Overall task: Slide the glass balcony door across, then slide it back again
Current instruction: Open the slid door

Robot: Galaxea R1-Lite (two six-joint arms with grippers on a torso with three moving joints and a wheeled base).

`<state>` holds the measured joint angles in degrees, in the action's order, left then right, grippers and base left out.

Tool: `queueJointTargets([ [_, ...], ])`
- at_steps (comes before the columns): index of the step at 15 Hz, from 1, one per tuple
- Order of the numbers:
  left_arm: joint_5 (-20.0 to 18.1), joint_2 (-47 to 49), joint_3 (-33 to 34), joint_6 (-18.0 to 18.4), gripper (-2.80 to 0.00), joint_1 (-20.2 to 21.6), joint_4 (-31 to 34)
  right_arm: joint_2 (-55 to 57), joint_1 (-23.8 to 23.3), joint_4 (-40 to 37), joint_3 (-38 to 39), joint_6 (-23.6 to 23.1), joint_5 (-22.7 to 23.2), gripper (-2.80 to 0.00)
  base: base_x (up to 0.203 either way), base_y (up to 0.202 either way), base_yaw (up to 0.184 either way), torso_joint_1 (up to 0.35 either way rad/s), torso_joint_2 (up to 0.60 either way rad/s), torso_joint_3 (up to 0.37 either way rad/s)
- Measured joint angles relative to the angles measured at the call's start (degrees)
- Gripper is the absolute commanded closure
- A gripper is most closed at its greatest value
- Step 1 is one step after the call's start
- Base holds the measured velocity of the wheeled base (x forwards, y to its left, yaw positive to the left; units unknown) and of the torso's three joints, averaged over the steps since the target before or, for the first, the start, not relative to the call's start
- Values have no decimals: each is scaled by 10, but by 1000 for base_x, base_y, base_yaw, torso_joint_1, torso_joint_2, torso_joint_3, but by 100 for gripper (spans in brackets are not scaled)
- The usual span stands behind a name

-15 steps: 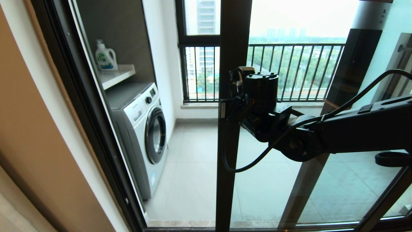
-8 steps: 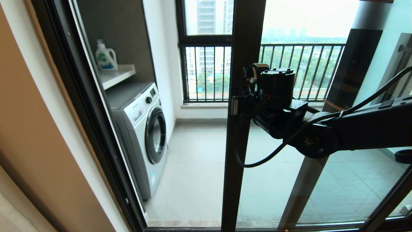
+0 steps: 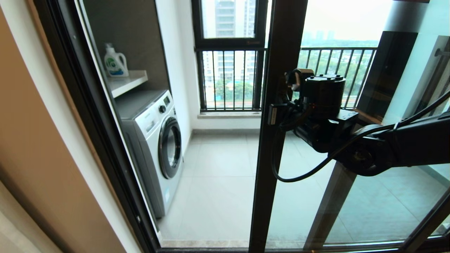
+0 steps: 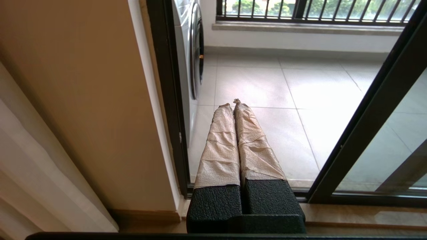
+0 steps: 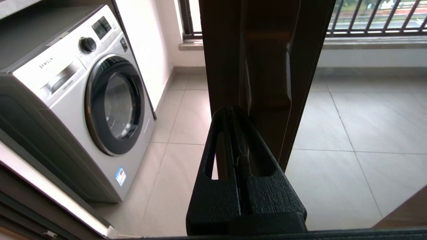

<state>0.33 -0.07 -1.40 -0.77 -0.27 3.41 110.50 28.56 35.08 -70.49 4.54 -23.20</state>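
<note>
Dark brown metal frames the glass balcony door (image 3: pixel 281 105), now slid further toward three o'clock, the right hand (image 5: pixel 233 115) pressed together against its frame edge.

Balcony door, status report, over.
Right gripper shut, pressed against glass balcony door frame by the handle. Door partly open. Left gripper shut, idle low. Track ahead unobstructed.

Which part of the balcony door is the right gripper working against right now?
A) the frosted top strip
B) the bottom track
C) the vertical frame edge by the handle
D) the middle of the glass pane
C: the right gripper, jaws shut, sits against the dark vertical frame of the glass balcony door beside the bar handle, at mid-height, well clear of the floor track.
</note>
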Motion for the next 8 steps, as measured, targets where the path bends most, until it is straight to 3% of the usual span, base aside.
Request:
queueJointTargets([
  [8,0,0,0,0,0,0,0,-48,-53,4,63,1,29,0,0,0,0,0,0,0],
])
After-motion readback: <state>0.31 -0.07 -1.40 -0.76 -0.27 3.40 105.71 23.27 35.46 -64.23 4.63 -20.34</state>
